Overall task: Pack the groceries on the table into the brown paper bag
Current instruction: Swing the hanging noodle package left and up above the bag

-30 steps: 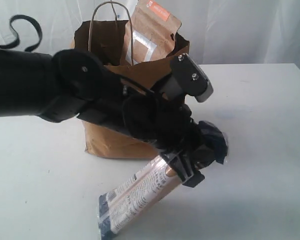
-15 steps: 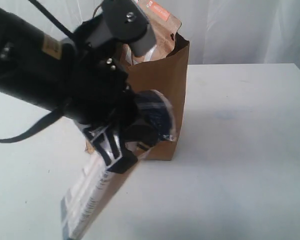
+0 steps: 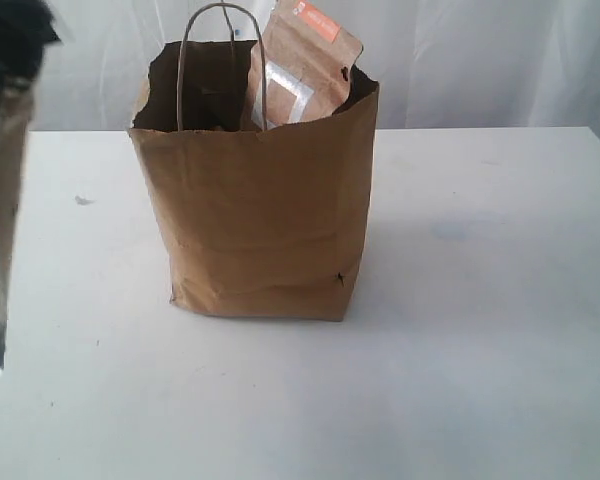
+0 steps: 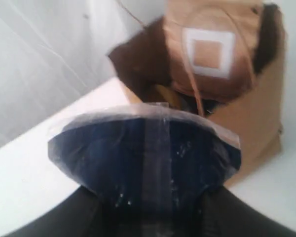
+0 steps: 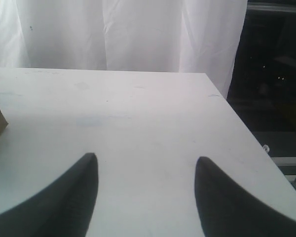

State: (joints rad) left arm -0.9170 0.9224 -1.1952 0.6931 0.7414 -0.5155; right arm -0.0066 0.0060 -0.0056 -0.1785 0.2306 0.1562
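The brown paper bag [image 3: 265, 230] is standing upright on the table [image 3: 480, 300], set in from its back edge, mouth open, one cord handle [image 3: 220, 50] sticking up. The brown orange-labelled pouch [image 3: 305, 70] is already sitting inside, its top poking above the rim. The left wrist view is showing something yellowish [image 4: 163, 94] lower in the bag, too blurred to name.

The noodle pack [image 4: 148, 148] is not in yet. It is hanging off the table, clamped in the left gripper [image 4: 153, 217], with its dark-blue end facing the bag's mouth. In the exterior view it is showing only as a blur at the left border [image 3: 0, 200], well apart from the bag.

The right gripper [image 5: 143, 197] is hovering over bare table toward a far corner, jaws spread, gripping nothing.

Progress: looking close to done. No loose groceries are showing on the tabletop in any view, so the noodle pack is likely the last item. Left to do: bringing it over the rim, lowering it in beside the pouch, and letting go.
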